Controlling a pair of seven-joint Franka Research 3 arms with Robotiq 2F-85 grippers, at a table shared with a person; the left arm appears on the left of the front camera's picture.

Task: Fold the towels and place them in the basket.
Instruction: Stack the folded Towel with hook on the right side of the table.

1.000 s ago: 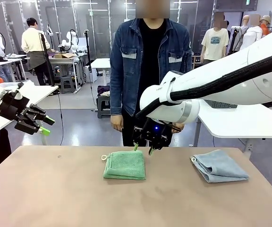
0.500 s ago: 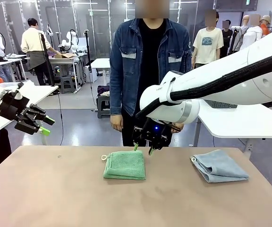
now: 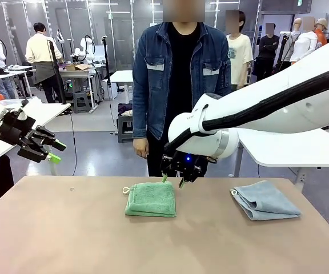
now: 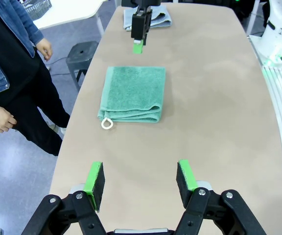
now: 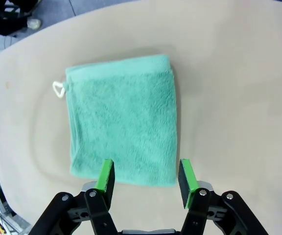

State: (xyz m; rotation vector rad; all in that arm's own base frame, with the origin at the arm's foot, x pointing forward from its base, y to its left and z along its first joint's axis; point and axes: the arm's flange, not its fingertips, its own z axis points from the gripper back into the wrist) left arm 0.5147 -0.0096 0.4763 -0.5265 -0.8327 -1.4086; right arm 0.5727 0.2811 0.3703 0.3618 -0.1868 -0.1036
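A folded green towel (image 3: 151,199) with a small white corner loop lies mid-table; it also shows as the green towel (image 4: 133,94) and the green towel (image 5: 123,118). My right gripper (image 3: 172,181) hovers open just above its far right corner, nothing between its pads; in its own view the right gripper (image 5: 145,177) stands over the towel's near edge. A folded light blue towel (image 3: 264,200) rests at the right, seen too as the blue towel (image 4: 148,18). My left gripper (image 3: 55,152) is open, raised off the table's left side; in its wrist view the left gripper (image 4: 139,181) is empty. The basket is on the white table behind.
A person in a denim jacket (image 3: 179,74) stands at the far edge of the brown table (image 3: 67,234), hands hanging down. White tables and other people are farther back.
The right arm has shifted slightly; its gripper stays over the green towel's far corner. Both towels and the left gripper are unmoved.
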